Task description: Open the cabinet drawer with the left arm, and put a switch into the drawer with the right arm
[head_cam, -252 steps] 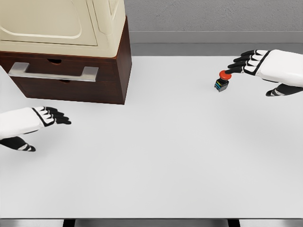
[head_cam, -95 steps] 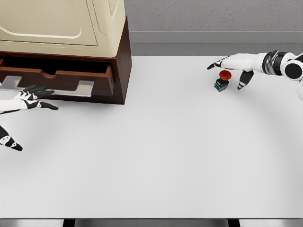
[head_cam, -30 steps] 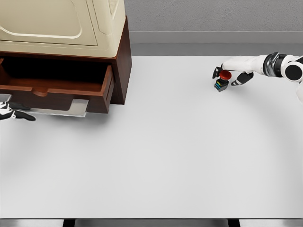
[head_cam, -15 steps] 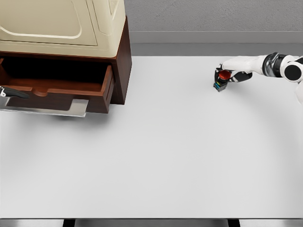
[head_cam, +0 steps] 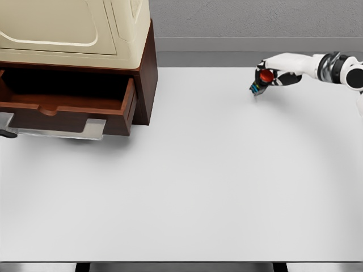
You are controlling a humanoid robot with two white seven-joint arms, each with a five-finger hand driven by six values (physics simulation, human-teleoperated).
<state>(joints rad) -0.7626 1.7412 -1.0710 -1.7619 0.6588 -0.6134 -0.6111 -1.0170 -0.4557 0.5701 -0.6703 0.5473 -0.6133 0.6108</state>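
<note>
Head view: right hand (head_cam: 271,72) has now lifted the switch (head_cam: 262,80) off the table (head_cam: 215,170).

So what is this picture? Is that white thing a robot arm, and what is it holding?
Yes. It is a computer-made picture, seen from a camera on a robot's head, looking down at a white table. The white arm coming from the right ends in the right hand, which is closed around a small switch with a red button, tilted and apparently lifted off the table. At the left stands a cabinet with its brown drawer pulled open. Only a dark speck of the left hand shows at the left edge, by the drawer's handle.
</note>
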